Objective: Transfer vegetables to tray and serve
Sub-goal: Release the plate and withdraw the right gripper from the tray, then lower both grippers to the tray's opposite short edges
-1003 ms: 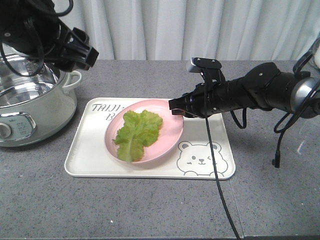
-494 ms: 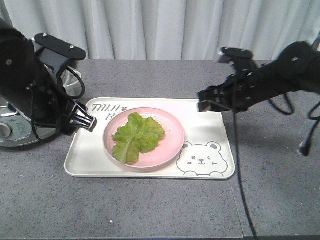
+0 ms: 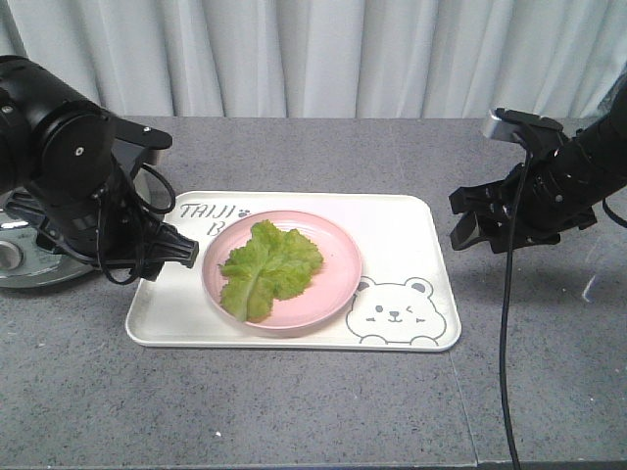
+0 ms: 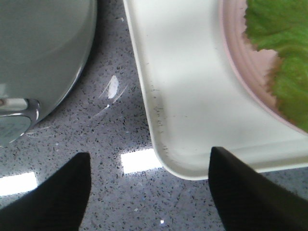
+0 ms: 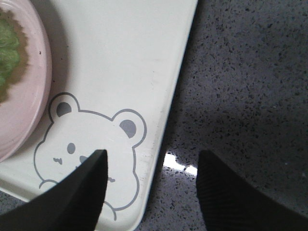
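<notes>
The vegetables, one frilly green lettuce leaf [image 3: 266, 266], lie flat on a round pink plate [image 3: 338, 279]. That plate rests on the cream tray [image 3: 402, 220] with its grey bear drawing [image 3: 397, 313]. My left gripper [image 3: 179, 257] is open at the tray's left side; in the left wrist view it [image 4: 149, 154] straddles the tray's [image 4: 187, 96] rounded corner, holding nothing. My right gripper [image 3: 468, 222] is open at the tray's right side. Its wrist view shows it [image 5: 154, 154] straddling the tray's [image 5: 120, 62] edge beside the bear [image 5: 91, 139], holding nothing.
A pale green electric pot [image 3: 15, 259] stands left of the tray, mostly behind my left arm, and close to the tray in the left wrist view [image 4: 38, 57]. A black cable [image 3: 506, 343] hangs from my right arm. White curtains close the back.
My left arm came down from above the pot to the tray's left edge. My right arm drew back from the plate's right rim to the tray's right edge. The plate shifted slightly.
</notes>
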### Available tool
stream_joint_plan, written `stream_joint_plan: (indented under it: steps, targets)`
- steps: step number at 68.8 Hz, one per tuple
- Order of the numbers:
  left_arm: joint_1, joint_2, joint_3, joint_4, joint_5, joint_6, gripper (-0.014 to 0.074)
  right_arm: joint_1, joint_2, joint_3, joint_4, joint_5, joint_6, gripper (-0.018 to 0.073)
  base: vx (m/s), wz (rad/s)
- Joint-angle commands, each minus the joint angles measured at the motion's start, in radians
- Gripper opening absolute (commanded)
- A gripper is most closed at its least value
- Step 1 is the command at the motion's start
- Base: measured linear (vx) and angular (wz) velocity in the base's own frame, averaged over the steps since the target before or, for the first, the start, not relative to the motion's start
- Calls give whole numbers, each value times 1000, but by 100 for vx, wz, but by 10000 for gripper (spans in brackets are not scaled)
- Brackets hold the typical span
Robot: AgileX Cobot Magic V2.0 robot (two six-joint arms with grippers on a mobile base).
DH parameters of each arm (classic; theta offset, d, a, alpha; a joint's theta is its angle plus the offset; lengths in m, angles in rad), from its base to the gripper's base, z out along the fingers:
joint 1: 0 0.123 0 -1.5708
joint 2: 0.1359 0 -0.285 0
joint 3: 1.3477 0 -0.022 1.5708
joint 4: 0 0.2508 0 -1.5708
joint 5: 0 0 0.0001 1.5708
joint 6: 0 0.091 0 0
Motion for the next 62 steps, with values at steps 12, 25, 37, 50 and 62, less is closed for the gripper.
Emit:
stream_joint_plan:
  steps: [12, 25, 37, 50, 62]
  targets:
    - [59, -12, -18, -58, -36, 35, 503, 10, 14, -33, 16, 55, 5, 399, 0, 0]
    - [82, 2, -18, -69, -45, 51, 503, 51, 54, -33, 3, 63, 17, 399, 0, 0]
    - [92, 20, -18, -70, -46, 78, 503, 89, 67, -33, -80, 54, 96, 399, 0, 0]
    - [94, 38, -18, -77, -63, 79, 503, 97, 67, -33, -125, 54, 118, 399, 0, 0]
    - [101, 58, -18, -94, -76, 86, 503, 97, 67, -33, -124, 55, 120, 399, 0, 0]
